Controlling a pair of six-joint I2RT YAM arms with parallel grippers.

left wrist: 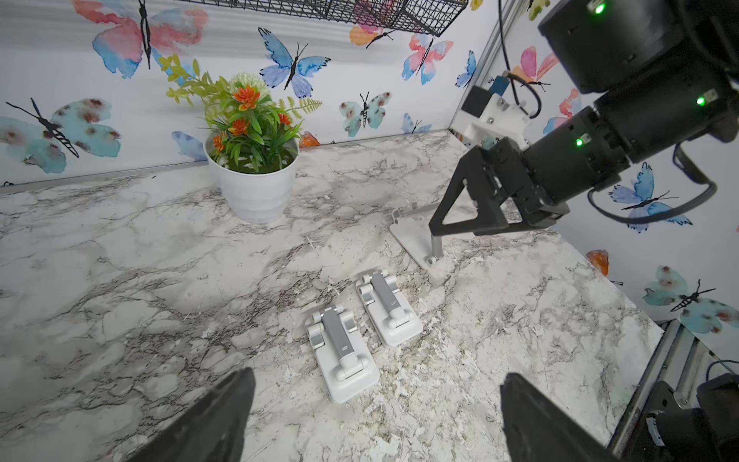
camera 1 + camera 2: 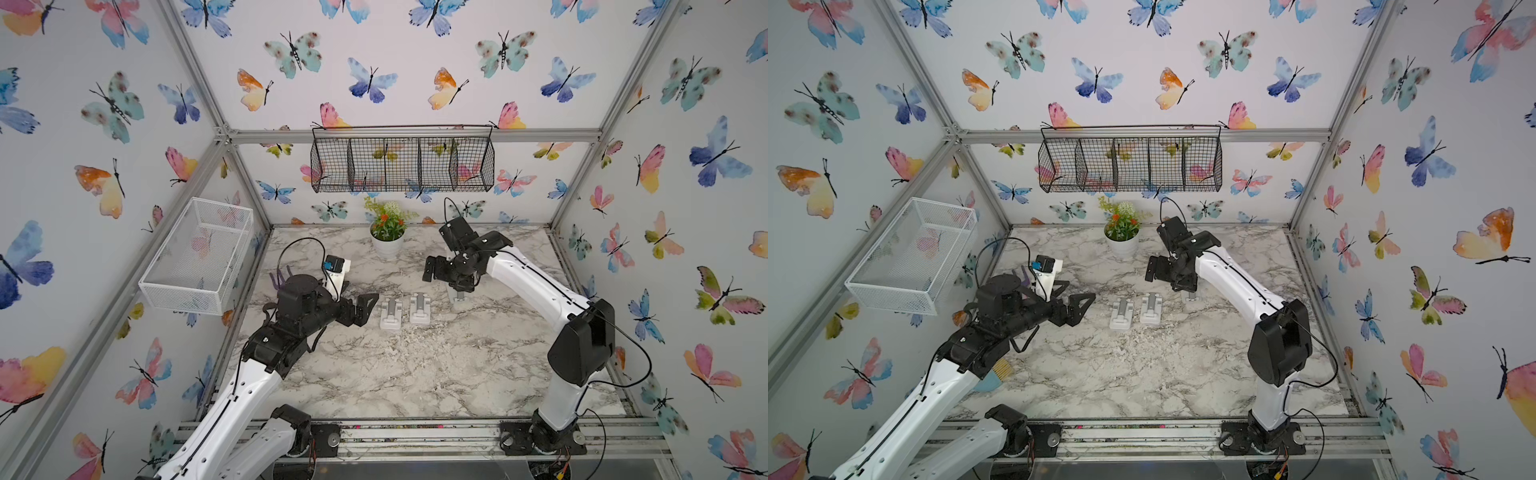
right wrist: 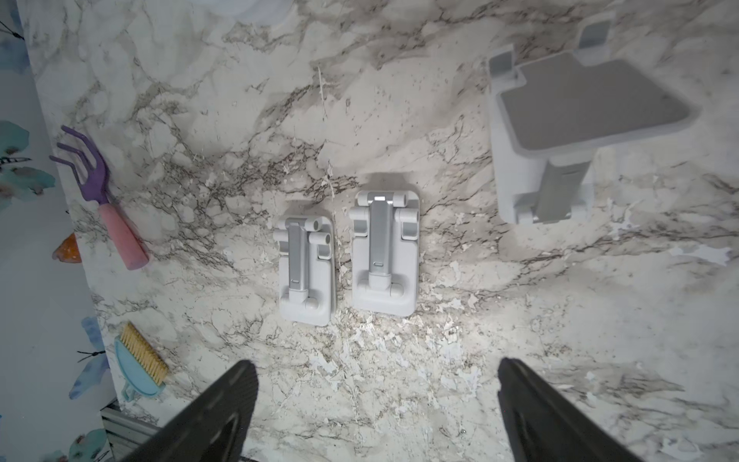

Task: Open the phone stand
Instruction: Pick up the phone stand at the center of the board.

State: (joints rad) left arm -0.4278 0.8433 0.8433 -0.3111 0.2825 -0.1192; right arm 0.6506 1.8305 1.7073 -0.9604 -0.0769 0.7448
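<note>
Well, your left folded stand (image 2: 390,313) and right folded stand (image 2: 420,308) lie side by side at table (image 2: 415,374) centre. Left gripper (image 2: 359,305) hovers released at their 9 o'clock; right gripper (image 3: 376,366), also released, at 2 o'clock over the opened stand (image 3: 592,100). Flower pot (image 2: 387,245) stands at 12. Right wrist view shows the rake (image 3: 104,200) and brush (image 3: 140,360) your left arm (image 2: 232,395) mostly hides from above.
</note>
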